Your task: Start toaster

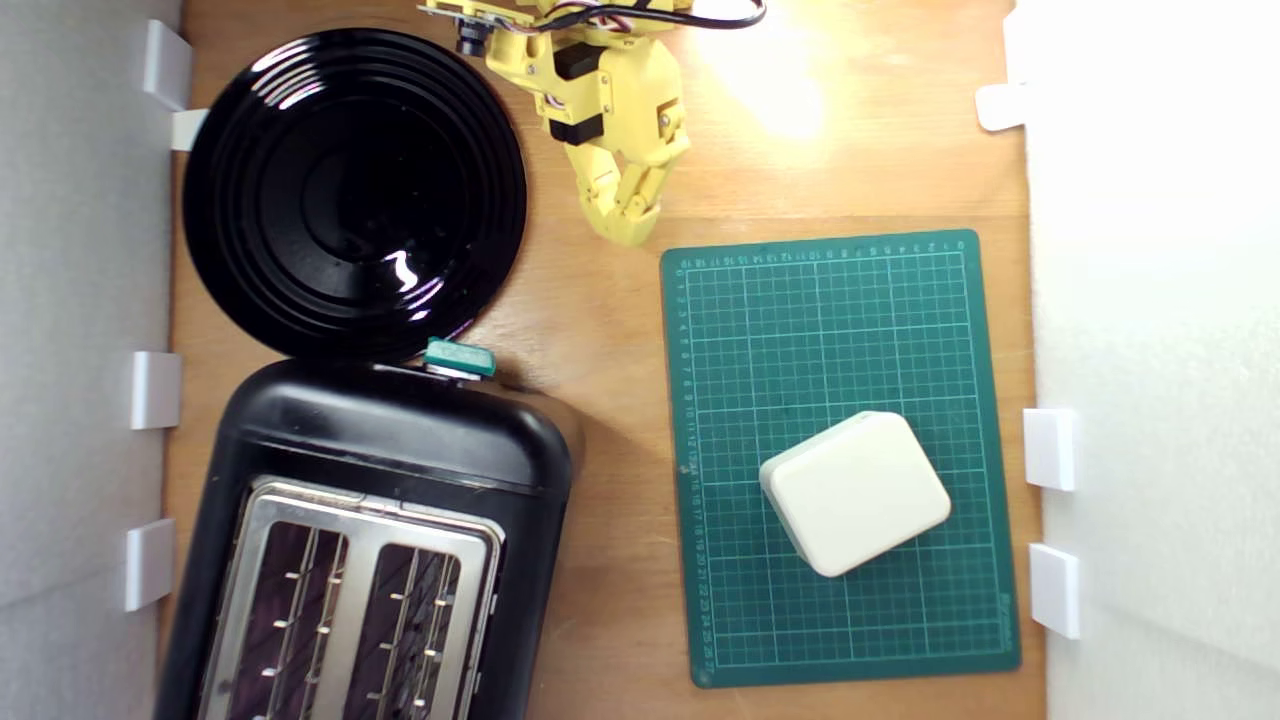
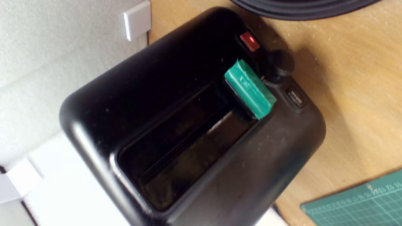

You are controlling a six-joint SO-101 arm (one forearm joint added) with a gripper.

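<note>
The toaster [image 1: 390, 480] stands at the lower part of the exterior view's left, on the wooden table [image 1: 600, 330], its silver top plate [image 1: 360, 590] and two wire-guided slots facing up. The teal lever [image 1: 460, 357] projects from the toaster's end face, just beside the rim of the round black plate [image 1: 355, 190]. In the wrist view the lever [image 2: 250, 89] sits at one end of its recessed track, next to a lit red indicator [image 2: 250, 41], a black knob [image 2: 279, 64] and a small black button [image 2: 296, 97]. The yellow gripper [image 1: 625, 215] hangs over bare table near the top of the exterior view, well apart from the toaster, its jaws together and holding nothing. A green cutting mat [image 1: 840, 450] lies at the exterior view's right, carrying a cream rounded box [image 1: 855, 493].
</note>
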